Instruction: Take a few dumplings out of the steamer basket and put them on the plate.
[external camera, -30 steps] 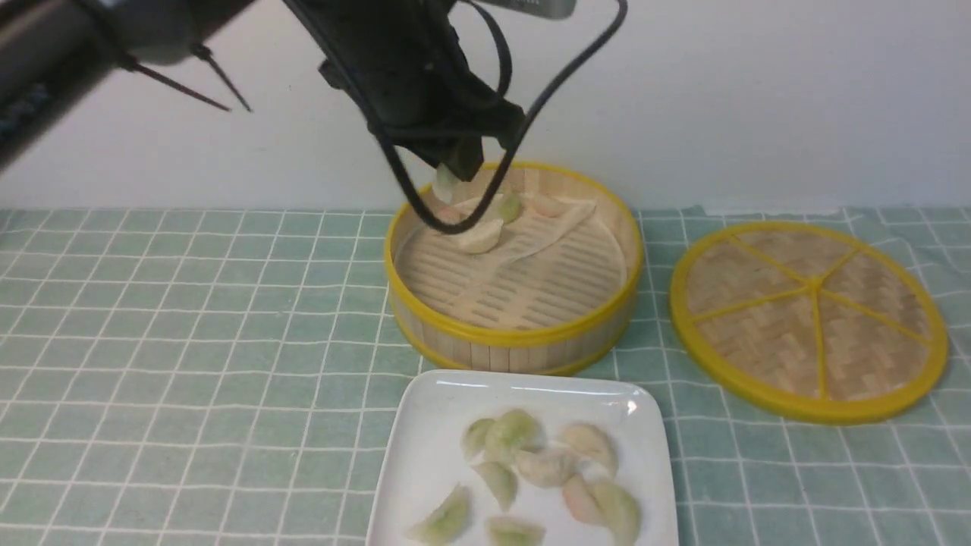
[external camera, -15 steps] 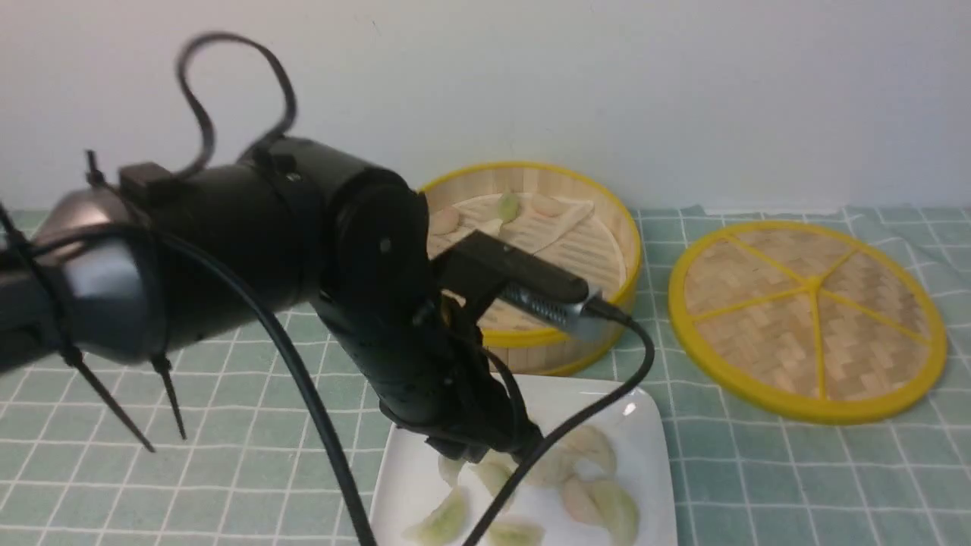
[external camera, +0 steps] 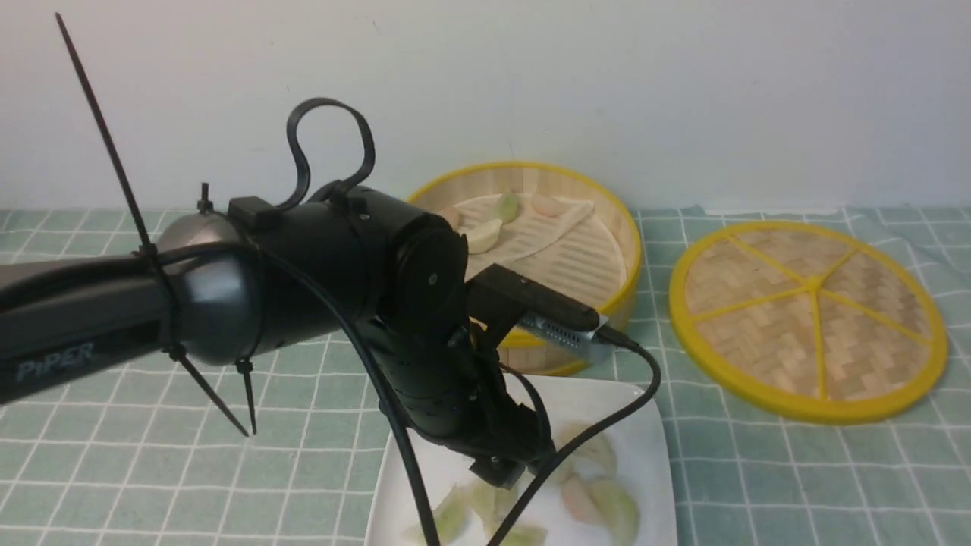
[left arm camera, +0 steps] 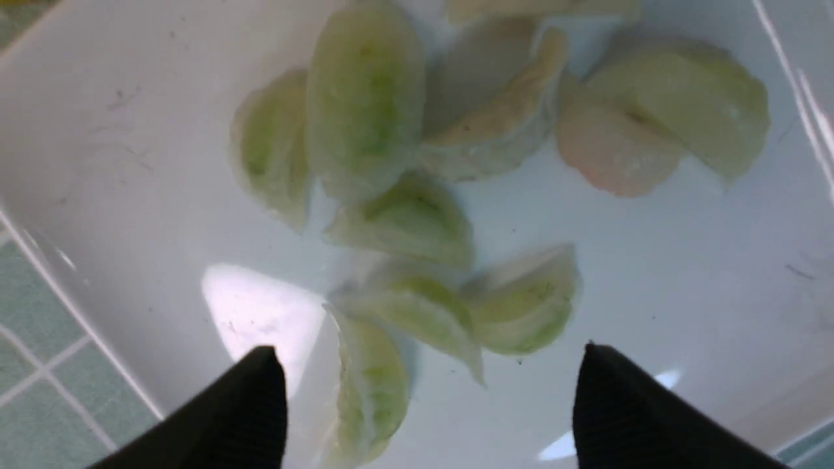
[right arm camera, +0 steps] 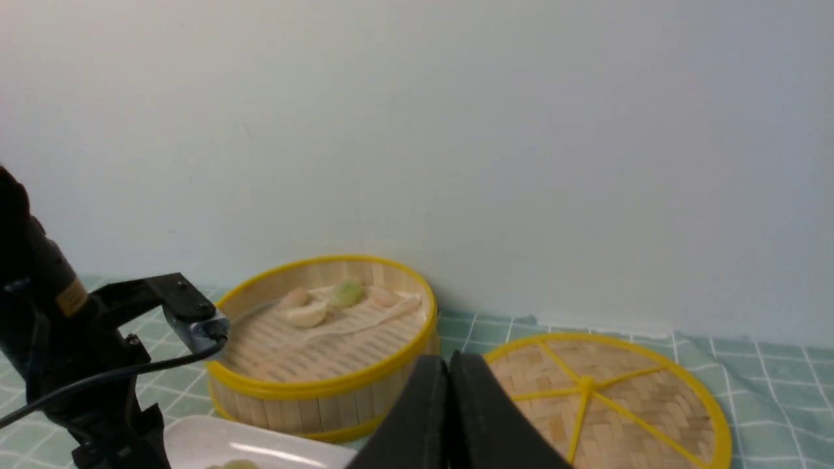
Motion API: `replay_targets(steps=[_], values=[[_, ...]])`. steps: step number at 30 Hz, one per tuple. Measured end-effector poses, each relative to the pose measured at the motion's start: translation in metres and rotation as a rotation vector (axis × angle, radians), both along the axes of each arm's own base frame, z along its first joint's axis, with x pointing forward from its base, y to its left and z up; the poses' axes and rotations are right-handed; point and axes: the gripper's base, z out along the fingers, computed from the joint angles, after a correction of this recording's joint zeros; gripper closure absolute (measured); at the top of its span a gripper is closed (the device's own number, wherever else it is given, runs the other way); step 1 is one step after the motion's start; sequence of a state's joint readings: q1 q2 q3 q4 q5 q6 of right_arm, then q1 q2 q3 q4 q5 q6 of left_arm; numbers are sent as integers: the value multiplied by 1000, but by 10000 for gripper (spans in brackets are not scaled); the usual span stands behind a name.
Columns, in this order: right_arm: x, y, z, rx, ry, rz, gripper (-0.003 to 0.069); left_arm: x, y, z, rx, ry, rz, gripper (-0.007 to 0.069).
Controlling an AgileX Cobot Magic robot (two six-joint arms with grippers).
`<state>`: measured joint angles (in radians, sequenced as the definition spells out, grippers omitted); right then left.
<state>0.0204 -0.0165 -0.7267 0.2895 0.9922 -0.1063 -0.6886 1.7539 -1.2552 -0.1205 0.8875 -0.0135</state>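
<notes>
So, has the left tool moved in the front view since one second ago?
Yes. The left tool was over the far side of the steamer basket; now it is nearer the camera, low over the plate, open.

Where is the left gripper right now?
In the front view the left gripper hangs open over the left half of the plate, just above the dumplings, on the near side of the steamer basket.

**Dumplings split between basket and plate**

Four dumplings, cream, green and pinkish, lie on the pale liner at the far side of the round, yellow-rimmed basket. The white square plate just in front holds a loose cluster, mostly green, some overlapping.
</notes>
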Motion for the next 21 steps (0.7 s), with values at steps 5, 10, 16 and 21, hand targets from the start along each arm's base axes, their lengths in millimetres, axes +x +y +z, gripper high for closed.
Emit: replay_targets(steps=[5,10,16,21], values=[[4,-1,0,16,-46,-9,673,-5,5,39,-42,-64,-9,355],[12,-2,-2,42,-95,-21,673,-36,32,104,-150,-214,-12,603],[21,-2,-10,59,-96,-27,673,-117,99,153,-373,-471,29,631],[22,-2,-11,61,-89,-24,673,-164,139,135,-509,-603,70,631]])
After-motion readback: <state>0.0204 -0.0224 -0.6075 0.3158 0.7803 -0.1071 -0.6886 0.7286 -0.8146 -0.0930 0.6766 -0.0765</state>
